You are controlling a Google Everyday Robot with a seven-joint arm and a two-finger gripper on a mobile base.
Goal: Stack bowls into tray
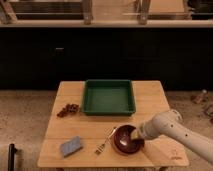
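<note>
Sitting inside maroon bowl [123, 145] at 5 o'clock on counter [90, 131], hand [133, 134] partly hidden; clenched or released: can't tell.

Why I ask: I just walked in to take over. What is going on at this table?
The robot's one arm reaches in from the right, and its gripper is down at the dark maroon bowl at the front right of the table. The green tray behind it holds no bowl yet. A fork lies just left of the bowl, a blue sponge sits at the front left, and small brown bits lie beside the tray's left edge.
</note>
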